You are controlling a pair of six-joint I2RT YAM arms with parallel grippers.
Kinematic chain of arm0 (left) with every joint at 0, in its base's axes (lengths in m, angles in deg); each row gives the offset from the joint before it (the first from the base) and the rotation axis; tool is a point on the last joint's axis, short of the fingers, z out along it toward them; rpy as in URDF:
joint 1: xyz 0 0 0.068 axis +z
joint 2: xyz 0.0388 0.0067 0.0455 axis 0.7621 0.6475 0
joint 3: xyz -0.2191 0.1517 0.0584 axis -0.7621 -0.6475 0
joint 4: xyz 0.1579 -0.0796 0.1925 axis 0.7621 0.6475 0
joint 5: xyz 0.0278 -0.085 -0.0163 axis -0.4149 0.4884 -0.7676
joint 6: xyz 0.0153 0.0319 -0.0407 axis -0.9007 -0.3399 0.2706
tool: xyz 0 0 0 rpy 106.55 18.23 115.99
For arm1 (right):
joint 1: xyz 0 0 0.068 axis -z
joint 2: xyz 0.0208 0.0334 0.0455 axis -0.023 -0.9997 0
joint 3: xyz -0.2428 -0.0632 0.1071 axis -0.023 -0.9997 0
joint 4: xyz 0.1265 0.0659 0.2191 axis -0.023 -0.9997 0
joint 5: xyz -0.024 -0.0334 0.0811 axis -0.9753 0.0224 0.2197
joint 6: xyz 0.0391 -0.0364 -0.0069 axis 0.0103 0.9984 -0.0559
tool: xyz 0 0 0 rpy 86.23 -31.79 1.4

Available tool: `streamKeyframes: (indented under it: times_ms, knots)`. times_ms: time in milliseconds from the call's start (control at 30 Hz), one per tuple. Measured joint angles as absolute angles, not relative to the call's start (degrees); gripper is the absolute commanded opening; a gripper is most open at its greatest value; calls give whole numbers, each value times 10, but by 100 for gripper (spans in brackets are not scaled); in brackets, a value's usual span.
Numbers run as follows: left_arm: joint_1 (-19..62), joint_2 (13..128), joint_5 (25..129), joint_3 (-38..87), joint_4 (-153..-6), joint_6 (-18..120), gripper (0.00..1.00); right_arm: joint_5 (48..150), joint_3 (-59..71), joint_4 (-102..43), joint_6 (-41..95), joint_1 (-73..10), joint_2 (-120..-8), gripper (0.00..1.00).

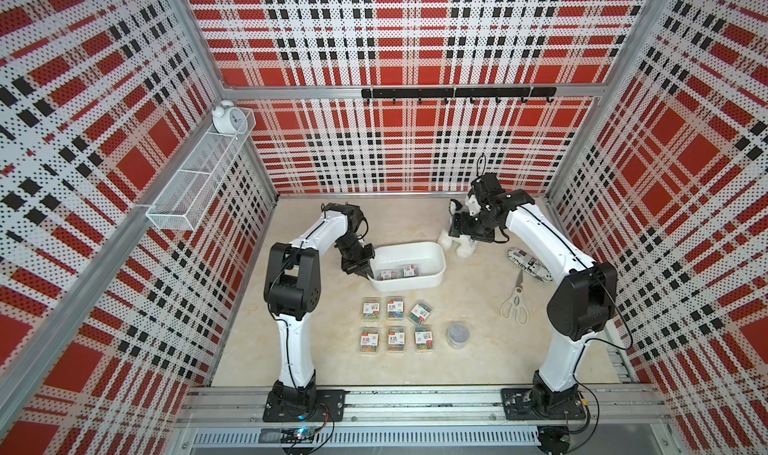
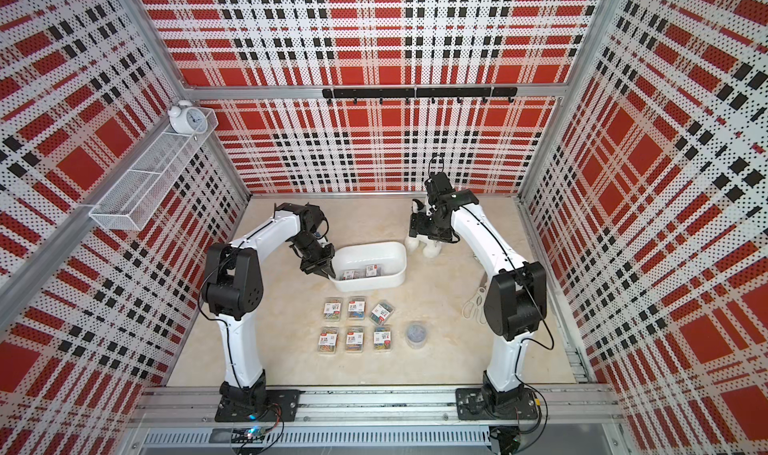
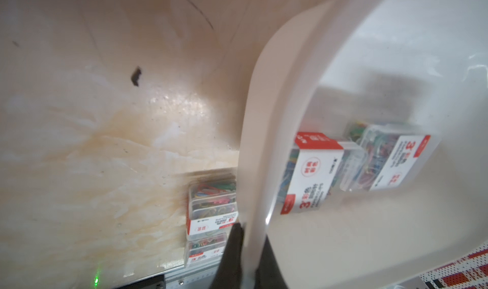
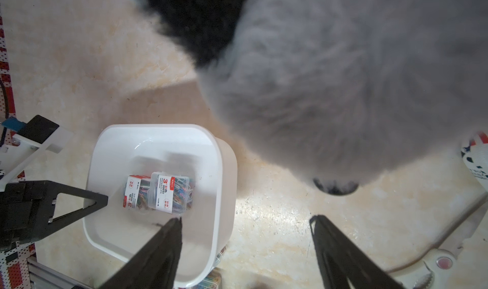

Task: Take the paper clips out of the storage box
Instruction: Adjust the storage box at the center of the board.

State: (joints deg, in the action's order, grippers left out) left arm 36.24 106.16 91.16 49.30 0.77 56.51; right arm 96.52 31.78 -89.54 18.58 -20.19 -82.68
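The white storage box (image 1: 415, 281) stands mid-table in both top views, and two cases of paper clips (image 1: 398, 272) lie at its left end. My left gripper (image 1: 368, 271) is shut on the rim (image 3: 253, 168) at that end, one finger inside and one outside. Both cases (image 3: 311, 174) (image 3: 390, 161) show close up in the left wrist view. Several more cases (image 1: 395, 309) lie in two rows on the table in front of the box, with a round clear tub (image 1: 457, 334) to their right. My right gripper (image 4: 247, 218) hangs open and empty over the plush dog (image 4: 343, 89), behind the box's right end.
White scissors (image 1: 515, 303) and a patterned pouch (image 1: 530, 263) lie right of the box, beside my right arm. The plush dog (image 1: 465, 247) stands at the back right. A wire basket (image 1: 199, 178) with an alarm clock (image 1: 227, 118) hangs on the left wall.
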Motion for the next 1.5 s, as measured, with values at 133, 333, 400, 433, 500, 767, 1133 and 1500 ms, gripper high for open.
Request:
streamKeyframes:
  times_ms: [133, 333, 400, 433, 500, 767, 1133, 1500]
  knots:
    - [371, 1053, 925, 483, 3, 566, 0, 973, 318, -895, 185, -202, -827, 82]
    - [374, 1043, 937, 483, 2, 578, 0, 981, 307, -890, 182, -202, -827, 81]
    - [374, 1033, 940, 464, 1, 577, 0, 983, 301, -890, 181, -202, -827, 81]
    - [374, 1033, 939, 460, 8, 577, 0, 984, 298, -890, 181, -202, -827, 81]
    - [373, 1035, 931, 460, 15, 577, 0, 985, 294, -890, 181, -202, -827, 81]
    - [369, 1059, 823, 567, 19, 570, 0, 984, 283, -887, 181, -202, -827, 81]
    - [305, 1061, 700, 467, -135, 532, 0, 976, 289, -888, 185, -203, -819, 81]
    - [300, 995, 700, 355, -230, 524, 1, 967, 365, -881, 240, -250, -819, 79]
